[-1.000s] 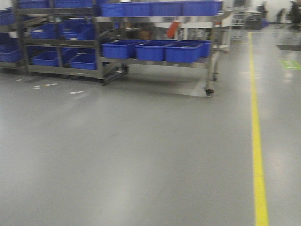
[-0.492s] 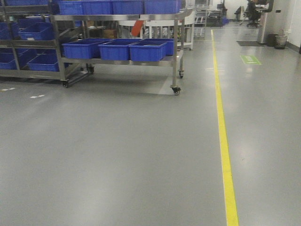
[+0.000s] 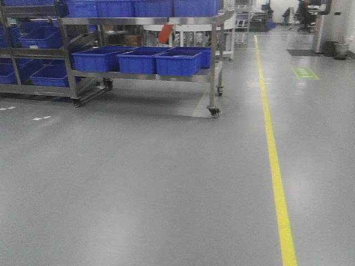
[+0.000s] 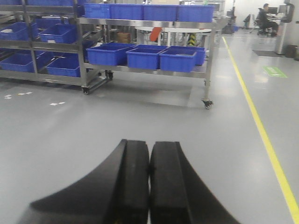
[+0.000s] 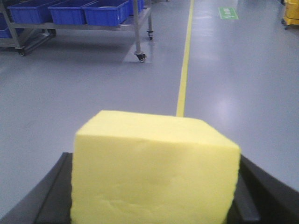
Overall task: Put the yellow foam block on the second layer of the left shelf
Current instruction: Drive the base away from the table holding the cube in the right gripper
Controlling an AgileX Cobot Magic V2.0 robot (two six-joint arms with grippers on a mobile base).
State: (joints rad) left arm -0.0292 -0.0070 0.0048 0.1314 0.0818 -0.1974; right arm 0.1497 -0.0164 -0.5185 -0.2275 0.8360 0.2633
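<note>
My right tool (image 5: 154, 198) clamps the yellow foam block (image 5: 154, 163) between its sides. My left tool (image 4: 149, 150) is pressed fully closed and empty. A steel shelf (image 3: 213, 66) with blue bins (image 3: 177, 61) stands ahead-left.

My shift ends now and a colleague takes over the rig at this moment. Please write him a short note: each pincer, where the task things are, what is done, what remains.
Left pincer: shut, empty.
Right pincer: shut on the bright yellow foam cube.
Steel wheeled shelf racks with blue plastic bins stand ahead across grey floor, left of the yellow floor line.
Done: cube picked up.
Left: drive to the left rack, set the cube on its second layer, release.
</note>
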